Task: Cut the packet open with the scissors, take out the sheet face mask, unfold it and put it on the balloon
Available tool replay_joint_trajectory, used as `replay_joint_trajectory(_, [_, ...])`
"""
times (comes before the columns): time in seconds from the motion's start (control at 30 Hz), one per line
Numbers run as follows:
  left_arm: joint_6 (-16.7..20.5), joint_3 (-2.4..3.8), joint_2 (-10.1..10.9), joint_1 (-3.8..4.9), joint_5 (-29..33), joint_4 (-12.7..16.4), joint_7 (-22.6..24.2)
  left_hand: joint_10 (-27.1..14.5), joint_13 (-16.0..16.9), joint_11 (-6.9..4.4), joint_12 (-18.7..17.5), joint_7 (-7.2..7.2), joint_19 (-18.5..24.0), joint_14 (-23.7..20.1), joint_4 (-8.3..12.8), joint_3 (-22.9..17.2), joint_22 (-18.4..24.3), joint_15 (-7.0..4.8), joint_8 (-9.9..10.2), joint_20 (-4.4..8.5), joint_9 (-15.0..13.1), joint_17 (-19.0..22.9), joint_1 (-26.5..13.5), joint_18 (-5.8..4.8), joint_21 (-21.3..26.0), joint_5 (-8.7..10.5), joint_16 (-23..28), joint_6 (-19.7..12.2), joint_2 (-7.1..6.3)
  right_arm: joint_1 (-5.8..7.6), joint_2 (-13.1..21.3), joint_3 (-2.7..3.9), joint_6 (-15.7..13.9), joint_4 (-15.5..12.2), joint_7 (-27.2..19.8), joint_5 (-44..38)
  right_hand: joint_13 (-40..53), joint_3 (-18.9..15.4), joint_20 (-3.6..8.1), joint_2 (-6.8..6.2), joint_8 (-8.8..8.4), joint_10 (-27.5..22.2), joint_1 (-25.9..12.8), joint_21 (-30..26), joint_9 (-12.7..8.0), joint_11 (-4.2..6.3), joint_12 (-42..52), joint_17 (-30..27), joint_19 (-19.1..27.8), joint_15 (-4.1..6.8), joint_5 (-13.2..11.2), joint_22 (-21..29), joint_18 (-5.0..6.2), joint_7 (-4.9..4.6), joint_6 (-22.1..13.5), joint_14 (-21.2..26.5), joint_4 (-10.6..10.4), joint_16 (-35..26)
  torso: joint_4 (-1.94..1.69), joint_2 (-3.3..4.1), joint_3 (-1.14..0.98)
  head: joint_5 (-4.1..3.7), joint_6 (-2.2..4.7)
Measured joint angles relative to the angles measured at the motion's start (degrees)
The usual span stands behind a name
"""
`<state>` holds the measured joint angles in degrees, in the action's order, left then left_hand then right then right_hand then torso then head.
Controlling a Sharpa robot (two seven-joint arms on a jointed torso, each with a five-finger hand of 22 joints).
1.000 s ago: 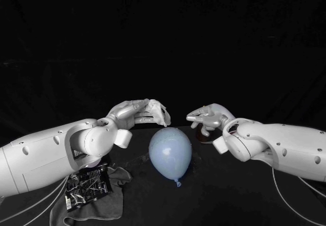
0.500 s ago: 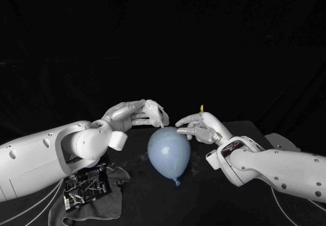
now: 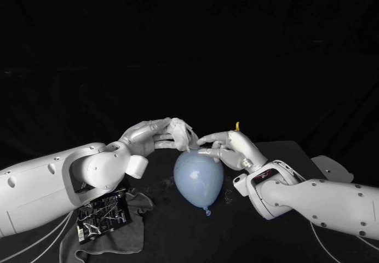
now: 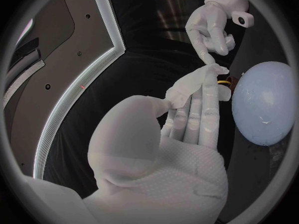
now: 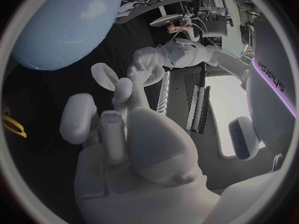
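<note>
A pale blue balloon lies on the black table, knot towards me. Above its far end my left hand pinches the folded white sheet mask, which hangs crumpled from its fingers. My right hand reaches in from the other side, fingers apart, and its fingertips touch the mask's lower edge. The left wrist view shows the mask between thumb and fingers, the right hand just beyond and the balloon beside them. The yellow scissors handle peeks out behind the right hand.
The black cut packet lies on a grey cloth at the near left, under my left arm. A pale rounded object sits behind my right forearm.
My right hand has swung left from beside the balloon and risen over it until its fingertips meet the mask. The left hand has kept the mask almost still.
</note>
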<state>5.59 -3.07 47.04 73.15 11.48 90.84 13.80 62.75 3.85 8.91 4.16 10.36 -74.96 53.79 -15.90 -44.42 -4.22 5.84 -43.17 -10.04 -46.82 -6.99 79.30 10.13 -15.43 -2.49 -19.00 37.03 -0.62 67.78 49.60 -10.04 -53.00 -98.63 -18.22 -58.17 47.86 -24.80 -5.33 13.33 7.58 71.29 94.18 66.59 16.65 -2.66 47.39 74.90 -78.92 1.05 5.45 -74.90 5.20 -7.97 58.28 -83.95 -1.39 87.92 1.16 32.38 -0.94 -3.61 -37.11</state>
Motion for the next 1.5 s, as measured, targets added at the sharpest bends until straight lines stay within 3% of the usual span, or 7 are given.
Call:
replay_joint_trajectory(0.17, [0.0, 0.00, 0.2, -0.14, 0.0, 0.2, 0.1, -0.5, -0.1, -0.11, 0.0, 0.00, -0.9, 0.0, 0.0, 0.0, 0.0, 0.00, 0.0, 0.26, -0.1, 0.2, 0.0, -0.01, -0.3, 0.08, 0.5, 0.0, 0.00, -0.03, -0.7, 0.02, 0.1, -0.3, 0.0, 3.2, 2.9, -0.2, -0.34, -1.41, -0.59, 0.3, -3.3, -1.1, -0.3, -0.43, 7.3, 0.0, 0.8, -0.45, 0.0, 0.0, 0.00, -0.55, -1.3, 0.1, -1.3, 0.0, 0.03, -0.01, -0.11, 0.14, -0.11])
replay_joint_trajectory(0.7, [0.2, 0.00, -0.2, -0.24, -0.9, 0.9, 0.3, -0.5, -0.1, -0.11, 0.0, 0.00, -1.7, 0.0, 0.0, 0.0, 0.0, 0.01, 0.2, 0.31, -0.2, 0.2, 0.0, -0.03, -0.5, -0.07, 0.8, 0.0, -0.01, -0.05, -3.2, 0.10, 2.5, -1.1, 0.2, 15.4, 7.7, -0.2, -0.94, -0.87, -0.58, 0.3, -12.2, -1.1, -0.1, -0.84, 10.7, 0.1, 1.4, -0.65, -1.3, 0.0, -0.01, -0.54, -1.3, -0.1, -7.1, 0.2, -0.08, 0.05, 0.00, -0.15, -0.31])
replay_joint_trajectory(1.0, [0.7, -0.01, -0.5, -0.24, -2.4, 0.9, 0.4, -0.5, -0.1, -0.11, 0.0, 0.00, -2.2, 0.0, 0.0, 0.0, 0.0, 0.03, 0.0, 0.31, -0.2, 0.3, 0.0, -0.40, -0.5, -0.06, 1.1, 0.0, -0.01, 0.00, -4.0, 0.35, 3.9, -1.3, 0.1, 19.9, 9.1, -0.2, -0.94, -0.49, -0.28, 0.5, -14.0, -0.7, 0.1, -1.04, 11.7, 0.0, 1.4, -0.65, -1.3, 0.0, -0.01, -0.52, -1.3, -0.1, -9.1, 0.5, -0.09, 0.03, 0.00, 0.08, -0.38])
replay_joint_trajectory(1.1, [1.0, -0.01, -0.5, -0.24, -2.9, 0.9, 0.3, -0.5, -0.1, -0.11, 0.0, 0.01, -2.4, 0.0, 0.0, 0.0, 0.0, 0.03, 0.0, 0.52, -0.2, 0.3, 0.0, -0.41, -0.5, -0.06, 1.0, 0.0, -0.01, 0.06, -4.2, 0.47, 4.0, -1.2, 0.1, 21.3, 9.5, -0.2, -0.94, -0.42, -0.07, 0.5, -14.0, -0.3, 0.2, -1.03, 12.0, 0.0, 1.4, -0.65, -1.3, 0.0, -0.01, -0.40, -1.2, -0.1, -9.1, 0.5, -0.08, 0.02, 0.00, 0.22, -0.30])
replay_joint_trajectory(1.2, [1.3, -0.01, -0.5, -0.24, -3.6, 1.0, 0.3, -0.5, -0.1, -0.11, 0.0, 0.00, -2.4, 0.0, 0.2, 0.2, 0.0, 0.03, 0.0, 0.52, -0.2, 0.3, -0.1, -0.42, -0.5, -0.06, 1.3, 0.0, -0.09, 0.10, -4.5, 0.50, 4.0, -1.2, 0.0, 22.6, 10.2, -0.2, -0.91, 1.04, 0.62, 1.1, -12.6, 0.3, 0.5, -0.75, 12.5, 0.0, 1.4, -0.65, -2.0, 0.0, -0.01, 0.15, -0.6, -0.1, -8.8, 0.8, -0.07, 0.01, -0.03, 0.32, -0.25])
replay_joint_trajectory(1.37, [1.9, -0.01, -0.6, -0.24, -4.6, 1.1, 0.3, -0.3, -0.1, -0.32, 0.1, 0.01, -2.6, 0.2, 0.2, 0.2, 0.0, -0.20, 0.0, 0.72, -0.3, 0.3, -0.1, -0.44, -0.5, -0.06, 1.3, 0.0, -0.10, 0.12, -4.7, 0.56, 3.9, -1.1, -0.1, 24.7, 11.4, 2.6, -0.03, 2.84, 2.57, 2.1, -5.9, 1.9, 1.4, 0.26, 13.4, 0.0, 0.5, -0.36, -2.4, 0.0, -0.03, 1.39, 1.7, 0.1, -4.7, 1.2, -0.04, 0.01, -0.03, 0.42, -0.18])
replay_joint_trajectory(1.5, [2.4, -0.01, -0.6, -0.24, -5.2, 1.1, 0.2, -0.3, -0.1, -0.32, 0.2, -0.10, -2.6, 0.3, 0.3, 0.3, 0.0, -0.29, 0.0, 0.72, -0.3, 0.3, 0.0, -0.44, -0.5, -0.05, 1.3, 0.3, -0.47, 0.14, -4.8, 0.57, 3.7, -1.1, -0.2, 25.6, 12.4, 6.6, 0.89, 1.94, 4.58, 2.5, -2.3, 3.7, 2.6, 0.47, 14.0, 0.0, -0.5, 0.44, -2.4, 0.0, -0.42, 2.72, 3.6, 0.3, -0.8, 1.9, -0.03, 0.01, -0.07, 0.52, -0.09])
